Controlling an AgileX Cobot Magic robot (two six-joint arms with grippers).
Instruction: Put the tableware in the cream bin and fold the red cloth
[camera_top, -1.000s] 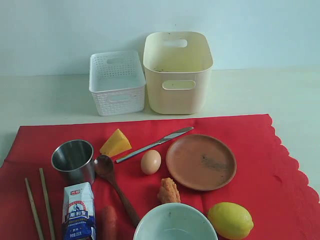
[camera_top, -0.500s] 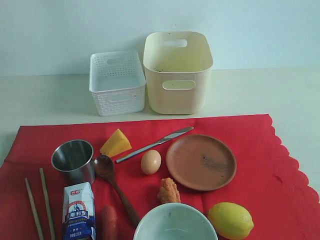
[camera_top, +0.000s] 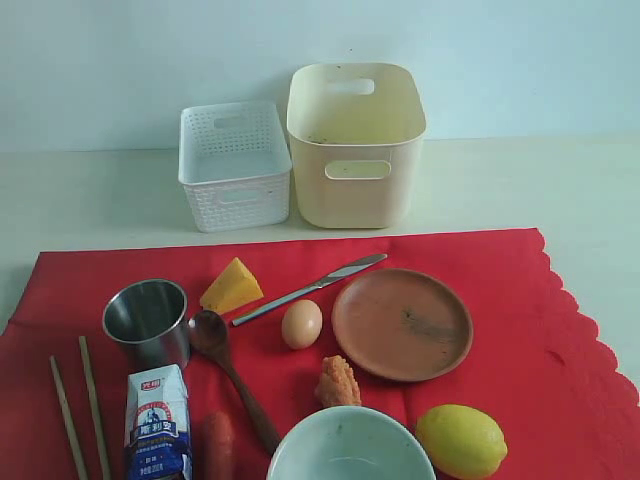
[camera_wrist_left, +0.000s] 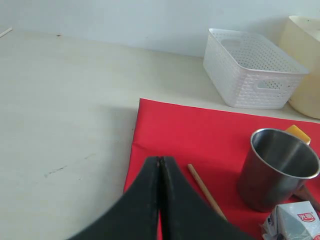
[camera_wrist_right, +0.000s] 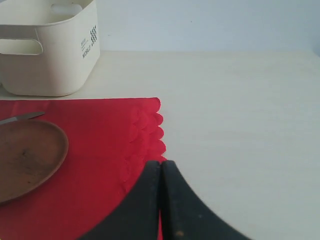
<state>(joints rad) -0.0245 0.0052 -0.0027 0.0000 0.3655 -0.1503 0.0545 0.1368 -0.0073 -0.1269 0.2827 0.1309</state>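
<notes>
The red cloth (camera_top: 500, 330) lies flat with its scalloped edge on the right. On it sit the steel cup (camera_top: 148, 320), two wooden chopsticks (camera_top: 82, 405), the dark wooden spoon (camera_top: 228, 368), the silver knife (camera_top: 308, 288), the brown plate (camera_top: 402, 322) and the pale bowl (camera_top: 350, 447). The cream bin (camera_top: 355, 140) stands behind the cloth. Neither arm shows in the exterior view. My left gripper (camera_wrist_left: 160, 161) is shut and empty over the cloth's left edge (camera_wrist_left: 150, 130), near a chopstick (camera_wrist_left: 206, 191) and the cup (camera_wrist_left: 277, 167). My right gripper (camera_wrist_right: 161, 163) is shut and empty over the scalloped edge (camera_wrist_right: 150, 130).
A white lattice basket (camera_top: 234, 163) stands left of the cream bin. Food lies among the tableware: an egg (camera_top: 301, 324), a cheese wedge (camera_top: 230, 286), a lemon (camera_top: 460, 441), a carrot (camera_top: 218, 445), an orange lump (camera_top: 338, 382) and a milk carton (camera_top: 157, 422).
</notes>
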